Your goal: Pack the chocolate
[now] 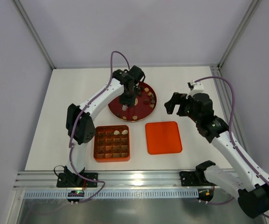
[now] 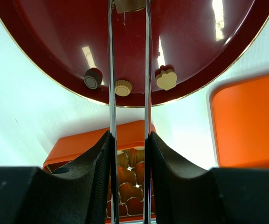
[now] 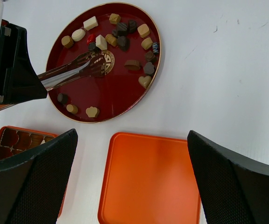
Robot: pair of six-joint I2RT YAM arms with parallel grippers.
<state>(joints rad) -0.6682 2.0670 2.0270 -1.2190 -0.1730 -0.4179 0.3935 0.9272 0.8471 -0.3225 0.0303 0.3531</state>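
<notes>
Many small chocolates [image 1: 146, 95], dark brown, tan and cream, lie on a round dark-red plate [image 1: 115, 110], mostly on its far side [image 3: 120, 35]. My left gripper [image 1: 127, 99] hovers over the plate, shut on metal tongs [image 1: 124, 108] that point down at the plate's middle [image 3: 69, 72]. In the left wrist view, a tan shape [image 2: 129, 4] sits between the tong blades [image 2: 111, 70] at the top edge; I cannot tell if it is gripped. The orange gridded box [image 1: 97, 144] holds a few pieces [image 1: 120, 132]. My right gripper [image 1: 171, 105] is open and empty above the lid.
The flat orange lid [image 1: 163, 137] lies right of the box, below the plate, and also shows in the right wrist view [image 3: 153, 177]. Three chocolates [image 2: 123, 87] sit near the plate's near rim. White walls enclose the table; a metal rail runs along the front edge.
</notes>
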